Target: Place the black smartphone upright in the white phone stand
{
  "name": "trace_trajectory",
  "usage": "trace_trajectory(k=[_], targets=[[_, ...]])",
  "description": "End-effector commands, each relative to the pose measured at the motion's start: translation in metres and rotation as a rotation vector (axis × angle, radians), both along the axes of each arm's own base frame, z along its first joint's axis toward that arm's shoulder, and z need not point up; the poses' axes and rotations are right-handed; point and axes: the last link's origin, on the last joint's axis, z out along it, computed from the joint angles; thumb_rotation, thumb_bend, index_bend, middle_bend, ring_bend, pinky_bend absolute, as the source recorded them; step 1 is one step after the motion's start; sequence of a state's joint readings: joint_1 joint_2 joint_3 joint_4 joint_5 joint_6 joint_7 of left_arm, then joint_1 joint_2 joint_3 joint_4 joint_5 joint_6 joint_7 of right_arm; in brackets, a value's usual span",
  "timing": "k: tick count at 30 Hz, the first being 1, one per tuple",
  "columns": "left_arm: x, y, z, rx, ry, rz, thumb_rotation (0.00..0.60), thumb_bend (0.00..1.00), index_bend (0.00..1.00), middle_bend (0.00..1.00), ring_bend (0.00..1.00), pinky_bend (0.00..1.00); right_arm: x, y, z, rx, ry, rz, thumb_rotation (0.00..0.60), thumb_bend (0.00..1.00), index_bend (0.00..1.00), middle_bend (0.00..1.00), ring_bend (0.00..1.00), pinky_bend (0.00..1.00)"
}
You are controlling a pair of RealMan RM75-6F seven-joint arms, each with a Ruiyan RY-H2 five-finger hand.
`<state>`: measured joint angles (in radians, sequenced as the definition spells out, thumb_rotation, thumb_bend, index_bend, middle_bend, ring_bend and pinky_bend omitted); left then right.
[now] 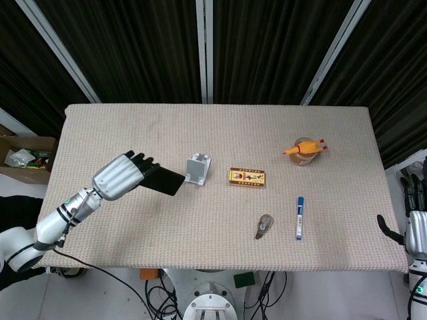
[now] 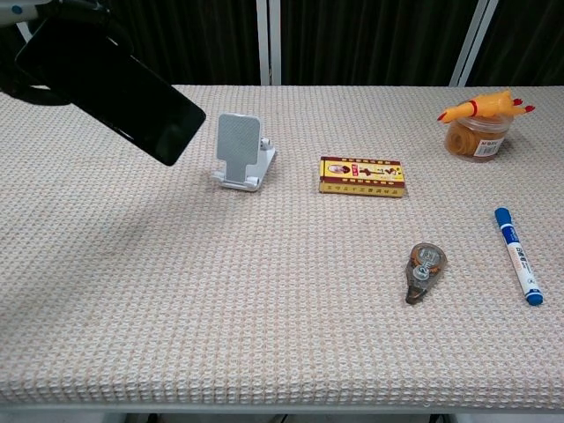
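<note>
My left hand [image 1: 122, 175] grips the black smartphone [image 1: 163, 181] by one end and carries it above the table, left of the white phone stand [image 1: 197, 168]. In the chest view the smartphone [image 2: 115, 85] hangs tilted at the upper left, its lower corner close to the stand [image 2: 241, 151], with the dark fingers and part of the pale shell of the left hand showing at the frame's edge. The stand sits with nothing in it. My right hand [image 1: 415, 227] rests off the table's right edge, fingers apart, holding nothing.
A red and yellow box [image 1: 247, 177] lies right of the stand. A tape dispenser [image 1: 264, 225] and a blue marker [image 1: 299, 217] lie near the front right. A jar with a rubber chicken on it [image 1: 305, 151] stands at the right rear.
</note>
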<state>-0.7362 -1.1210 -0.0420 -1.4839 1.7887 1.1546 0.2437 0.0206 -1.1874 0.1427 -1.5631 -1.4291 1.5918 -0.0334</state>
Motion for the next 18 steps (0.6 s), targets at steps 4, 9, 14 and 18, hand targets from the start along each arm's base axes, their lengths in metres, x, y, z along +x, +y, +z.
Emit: trace_trajectory(k=[4, 9, 14, 18], targets=[[0.039, 0.017, 0.010, 0.082, 0.269, -0.287, 0.600, 0.35, 0.79, 0.74, 0.50, 0.58, 0.002, 0.000, 0.000, -0.005, 0.003, -0.002, 0.600, 0.29, 0.00, 0.00, 0.00, 0.00], [0.054, 0.021, -0.001, 0.059, 0.367, -0.473, 0.600, 0.35, 0.79, 0.74, 0.50, 0.58, 0.001, 0.001, 0.000, -0.008, 0.002, -0.006, 0.600, 0.29, 0.00, 0.00, 0.00, 0.00], [0.064, 0.033, -0.010, 0.033, 0.402, -0.601, 0.600, 0.35, 0.79, 0.74, 0.50, 0.58, 0.000, 0.001, -0.002, 0.001, 0.002, -0.010, 0.600, 0.29, 0.00, 0.00, 0.00, 0.00], [0.069, 0.046, -0.012, 0.031, 0.441, -0.679, 0.600, 0.35, 0.79, 0.74, 0.50, 0.58, -0.001, 0.001, -0.001, -0.003, 0.001, -0.012, 0.600, 0.29, 0.00, 0.00, 0.00, 0.00]])
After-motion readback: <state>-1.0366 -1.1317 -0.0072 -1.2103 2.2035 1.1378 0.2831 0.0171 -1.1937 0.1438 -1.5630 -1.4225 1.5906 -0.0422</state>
